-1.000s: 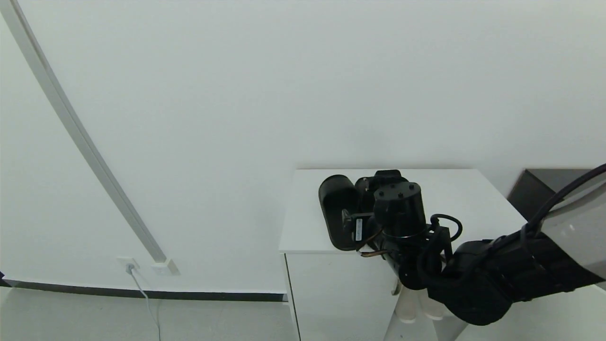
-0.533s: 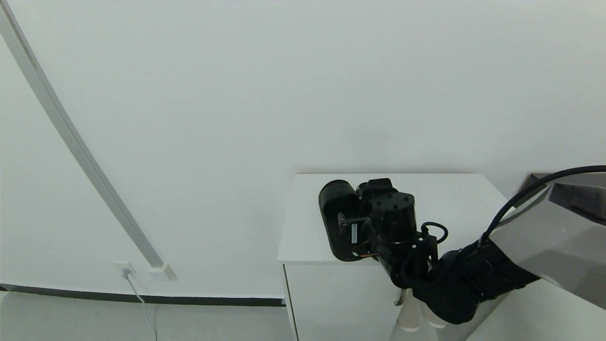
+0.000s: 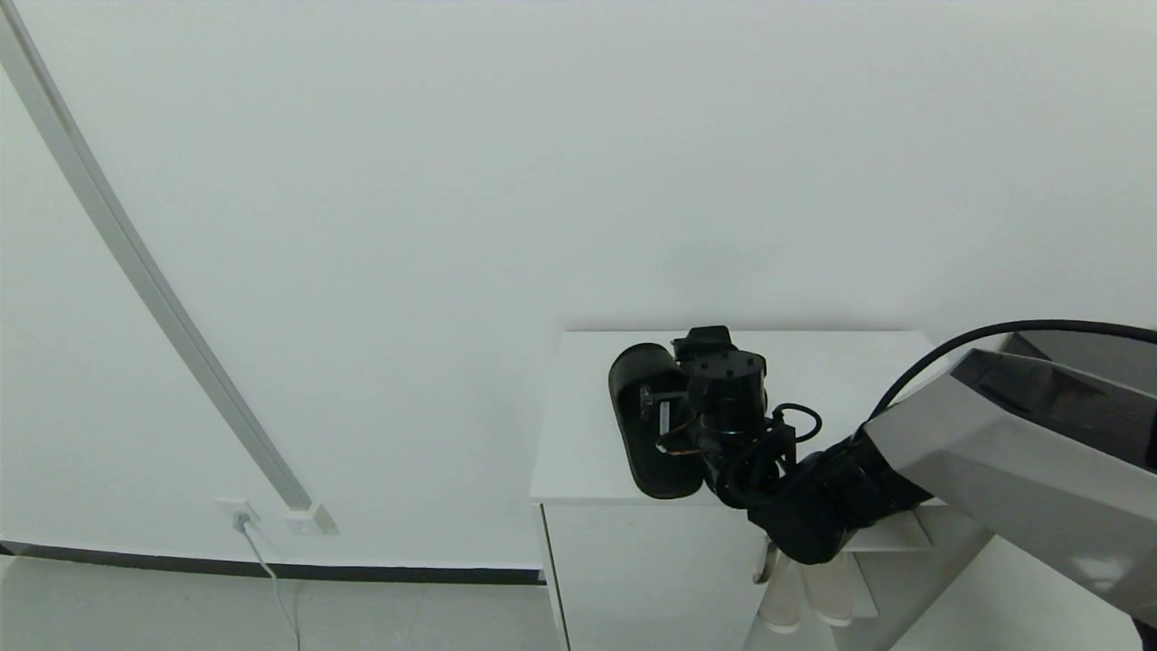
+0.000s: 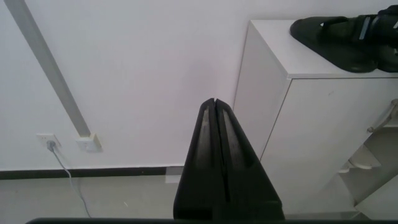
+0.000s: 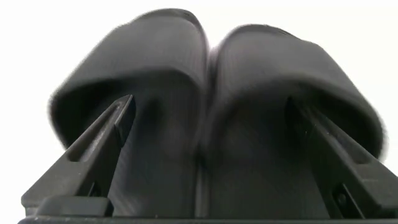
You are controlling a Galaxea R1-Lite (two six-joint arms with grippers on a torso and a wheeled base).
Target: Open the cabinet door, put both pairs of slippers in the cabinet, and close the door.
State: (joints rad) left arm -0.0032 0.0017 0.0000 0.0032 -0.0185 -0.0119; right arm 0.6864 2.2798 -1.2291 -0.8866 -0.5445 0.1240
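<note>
Right gripper (image 5: 208, 109) straddling the black slippers (image 3: 644, 425) on the cabinet (image 3: 578, 434) top.
The left gripper (image 4: 215, 104), closed tight, hangs low beside the cabinet, well apart. The right one's jaws stand apart either side of the pair, which lies straight ahead, long axis running front edge to wall. Right wrist view shows both slippers between the jaws; head view places them by the front edge.

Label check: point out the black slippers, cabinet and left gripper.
black slippers (image 3: 637, 452): head view, left slipper's middle.
cabinet (image 3: 578, 425): head view, bare top surface.
left gripper (image 4: 214, 103): left wrist view, between its fingertips.
</note>
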